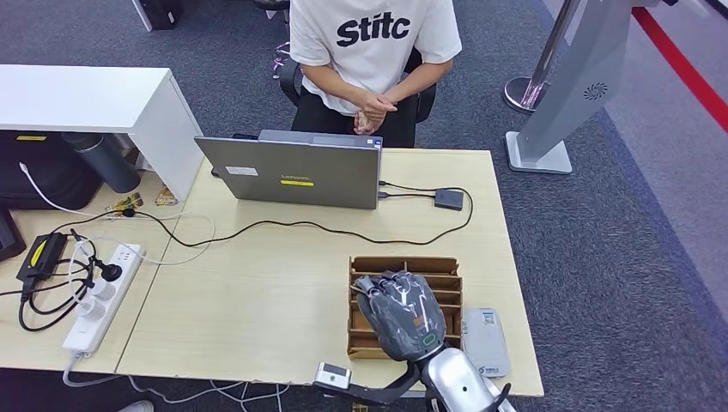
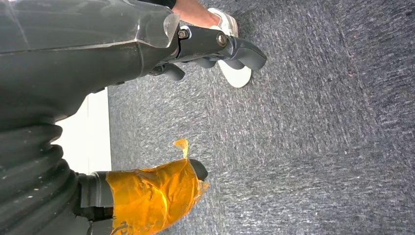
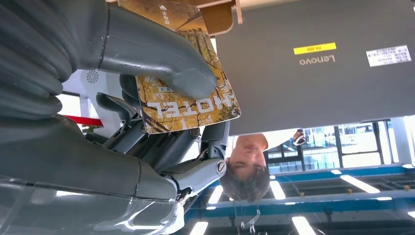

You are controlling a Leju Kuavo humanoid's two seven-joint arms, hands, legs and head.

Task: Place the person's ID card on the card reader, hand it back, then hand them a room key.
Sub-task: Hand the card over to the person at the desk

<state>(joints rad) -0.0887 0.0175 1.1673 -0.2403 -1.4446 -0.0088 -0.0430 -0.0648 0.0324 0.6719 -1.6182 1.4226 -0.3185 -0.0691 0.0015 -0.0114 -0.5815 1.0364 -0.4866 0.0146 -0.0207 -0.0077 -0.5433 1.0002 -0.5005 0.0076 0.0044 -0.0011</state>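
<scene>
Right robot hand point(image 1: 401, 311) over the card rack, pinching a room key card.

The right robot hand grips the room key card point(image 3: 188, 93) between thumb point(image 3: 151, 54) and fingers point(image 3: 161, 144); the card is printed "HOTEL" over a yellow foliage pattern. The hand sits above the brown slotted card rack point(image 1: 442, 270) near the front edge of the bench point(image 1: 257, 300). The grey card reader point(image 1: 485, 342) lies just beside the rack. Farther back stand the grey laptop point(image 1: 292, 170) and a small black adapter point(image 1: 448, 199) on its cable. A person point(image 1: 371, 51) in a white shirt sits beyond the bench, hands clasped. The left robot hand point(image 2: 161, 122) hangs over grey carpet, fingers apart, holding nothing; orange tape point(image 2: 151, 196) wraps its thumb.
</scene>
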